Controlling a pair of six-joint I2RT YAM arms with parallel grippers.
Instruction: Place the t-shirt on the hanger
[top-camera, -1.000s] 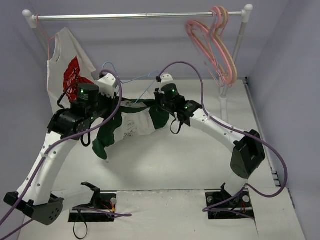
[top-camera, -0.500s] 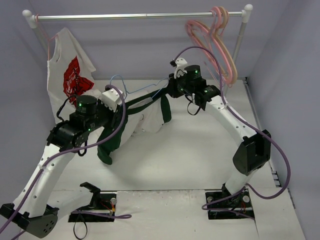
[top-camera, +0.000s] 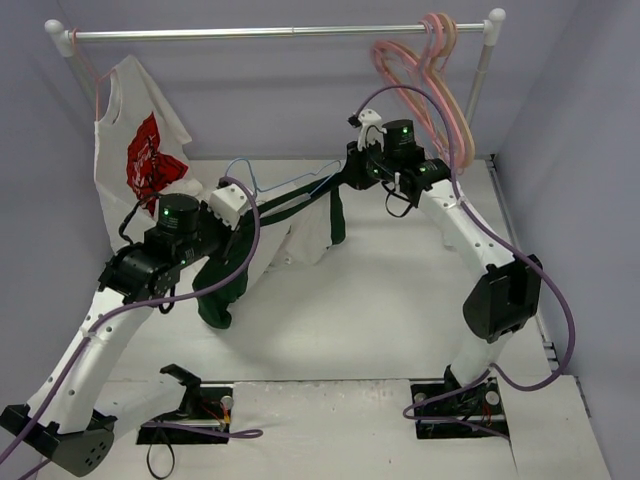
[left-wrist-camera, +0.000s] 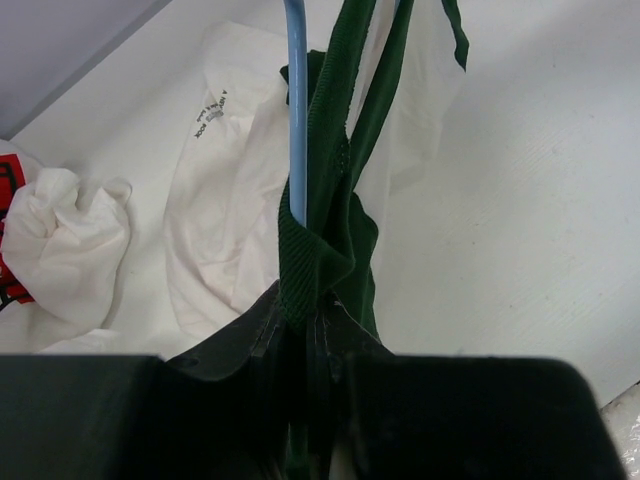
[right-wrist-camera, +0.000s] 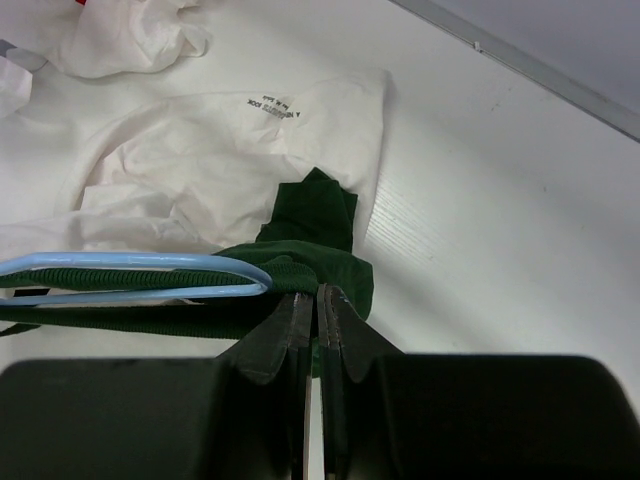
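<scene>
Right gripper (top-camera: 347, 180) higher, t-shirt (top-camera: 336, 216) in grip

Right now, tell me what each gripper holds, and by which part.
Left gripper pinches the t-shirt by its ribbed green edge, beside the hanger bar. Right gripper pinches the t-shirt's green fabric at the hanger's rounded corner.

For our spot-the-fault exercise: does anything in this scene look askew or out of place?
Yes. The t-shirt is not draped on the hanger. Its green edge is stretched taut like a rope between the left gripper and right gripper, both pinched shut on it beside the blue wire, the rest hanging bunched.
</scene>
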